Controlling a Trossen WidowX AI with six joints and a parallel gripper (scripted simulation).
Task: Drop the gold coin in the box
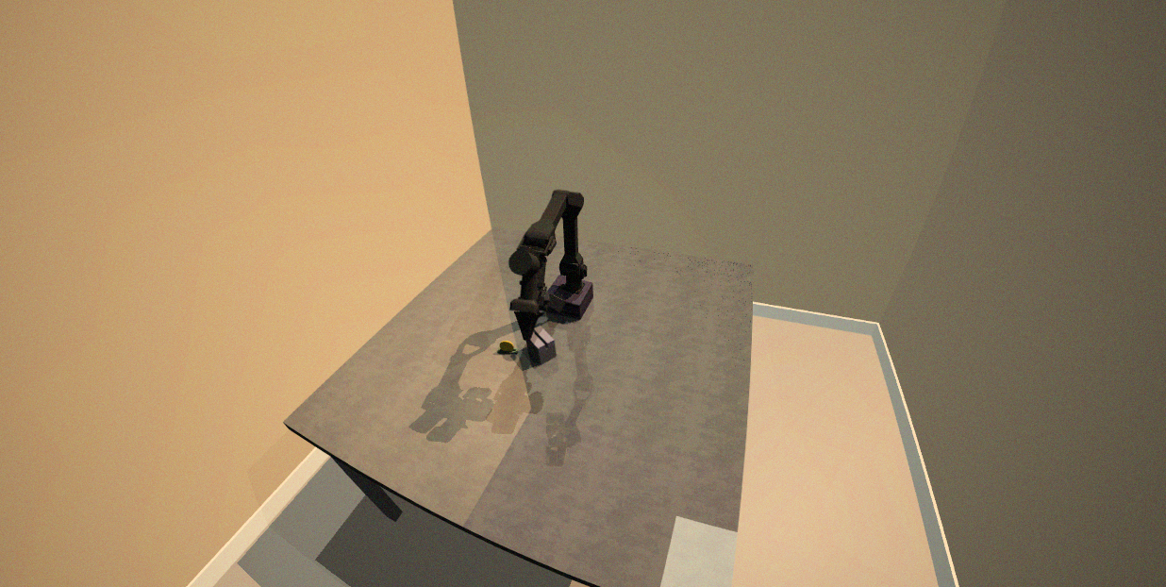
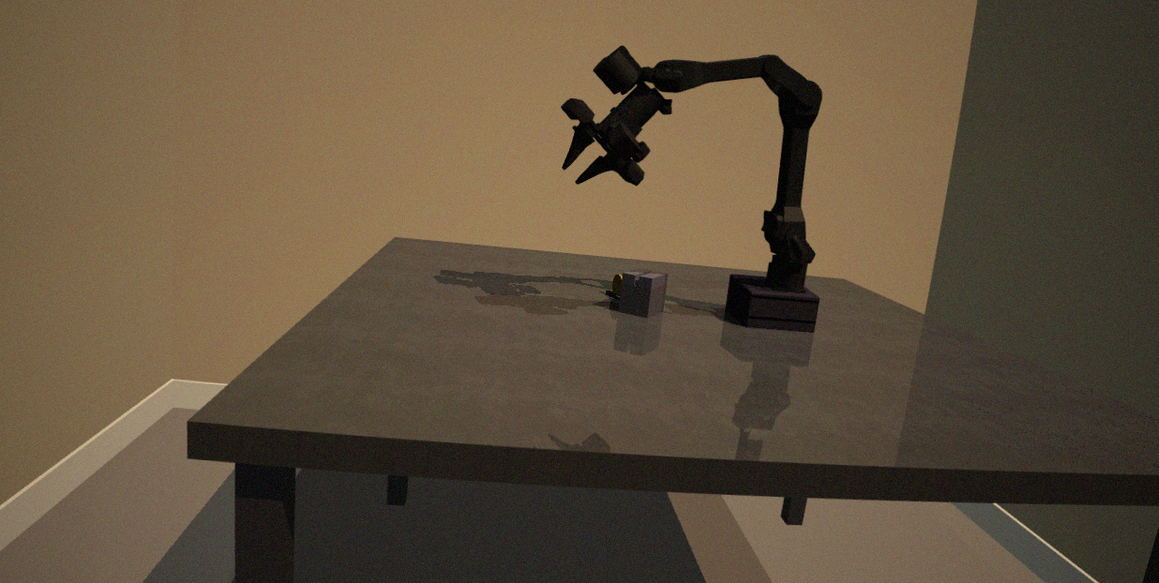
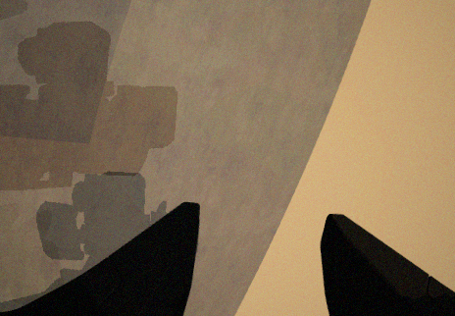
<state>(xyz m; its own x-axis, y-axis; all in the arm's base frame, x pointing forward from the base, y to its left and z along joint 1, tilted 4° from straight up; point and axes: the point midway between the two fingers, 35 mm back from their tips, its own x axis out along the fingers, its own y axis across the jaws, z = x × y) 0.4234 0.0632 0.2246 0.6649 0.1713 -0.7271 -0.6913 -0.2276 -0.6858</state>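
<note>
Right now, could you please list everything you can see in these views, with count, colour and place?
Coin: one, gold, on edge beside the box, on the side away from the arm's base.
Holder: one, dark green, under the coin; barely visible.
Box: one, grey, on the table near the arm's base, slot in its lid.
Table: one, dark grey, glossy, fills the middle.
Arm base: one, dark, at the table's back.
Gripper: one, black, high above the table, fingers apart with nothing between them, tilted down.
</note>
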